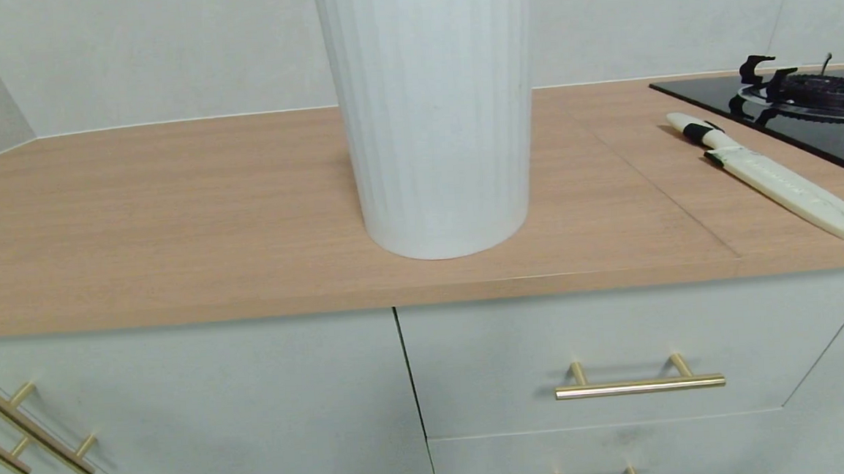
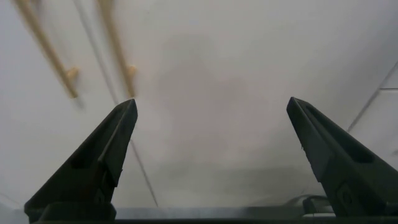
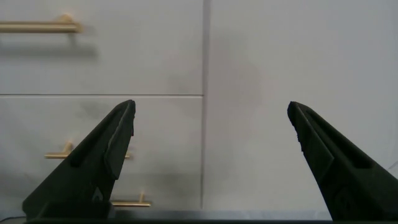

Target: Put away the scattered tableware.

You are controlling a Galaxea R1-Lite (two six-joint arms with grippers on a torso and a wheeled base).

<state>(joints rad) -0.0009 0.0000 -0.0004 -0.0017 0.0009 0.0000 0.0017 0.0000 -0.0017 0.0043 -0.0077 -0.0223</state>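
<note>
Left gripper: fingers wide apart, nothing between them. It faces a pale cabinet door at close range. Two gold bar handles show past one finger, with a door seam running between them.

Right gripper: fingers also spread wide and empty. It faces stacked drawers of the same pale finish, each with a gold pull, next to a plain panel across a vertical seam.

Head view, moving outward:
- Wood counter runs across above the cabinets.
- White ribbed holder stands upright on the counter, about mid-width and near the front edge. Its top is cut off by the frame, so its contents cannot be told.
- Knife: cream with black bands at the handle. It lies flat on the counter, well to the right of the holder.
- The knife's handle end is farther back, near the corner of the black hob. Its tip points to the front right, and it lies just beside the hob's edge without resting on it.
- The hob carries a burner with black pan supports.
- White wall behind the counter.
</note>
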